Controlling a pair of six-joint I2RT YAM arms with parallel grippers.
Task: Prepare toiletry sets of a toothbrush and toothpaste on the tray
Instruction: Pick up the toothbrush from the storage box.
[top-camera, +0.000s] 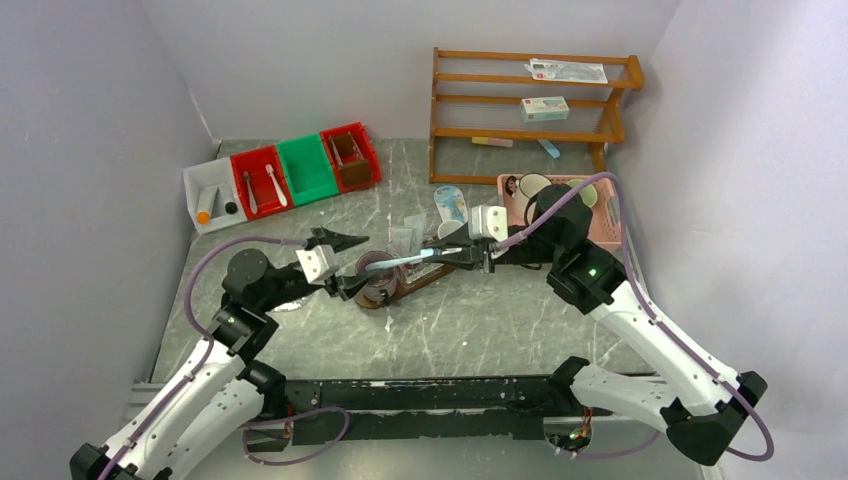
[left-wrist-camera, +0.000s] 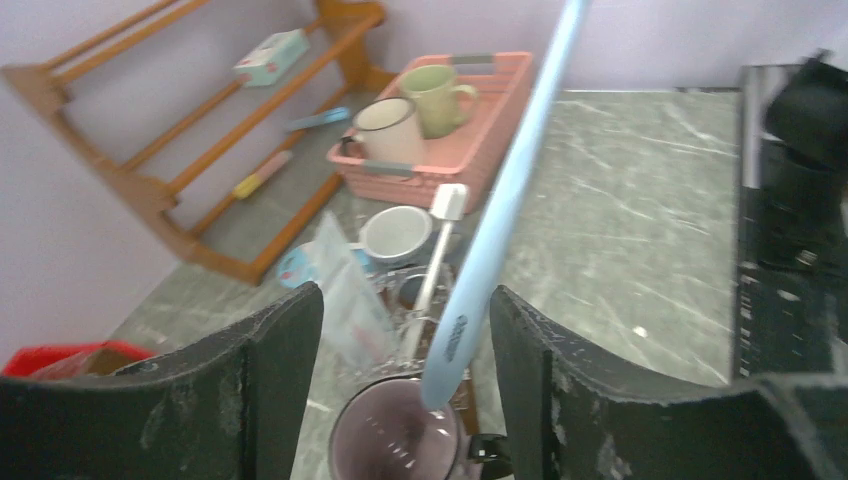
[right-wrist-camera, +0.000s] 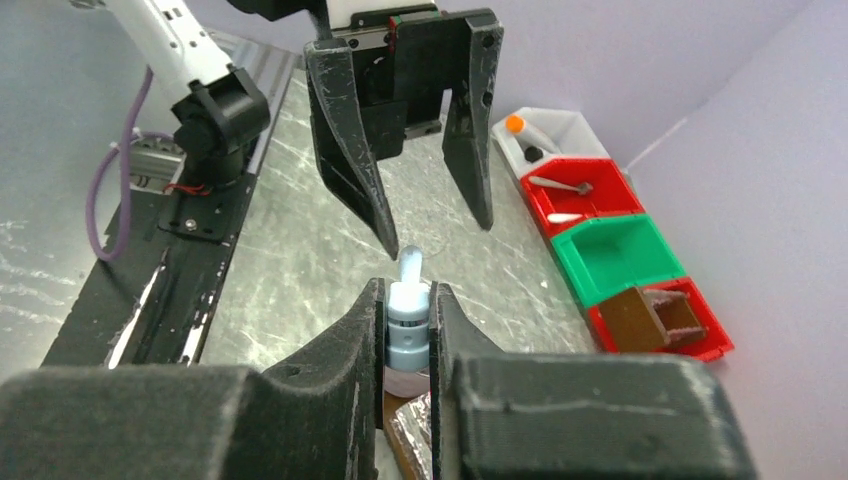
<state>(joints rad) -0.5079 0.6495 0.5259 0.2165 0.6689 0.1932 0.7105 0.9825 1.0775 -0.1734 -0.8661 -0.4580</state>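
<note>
**No Lettering Legible From Here**

A small dark mark sits low on the handle of the light-blue toothbrush (left-wrist-camera: 500, 215), too blurred to read. The box (top-camera: 544, 108) and packet (top-camera: 566, 70) on the wooden shelf (top-camera: 480, 54) carry print too small to make out.

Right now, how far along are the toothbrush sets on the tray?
Done: a clear cup behind the purple mug holds a white toothbrush. In hand: the right fingers clamp a blue toothbrush, its end high above the mug; the left fingers stand open around it. Left: place it on the tray, then add toothpaste.
</note>
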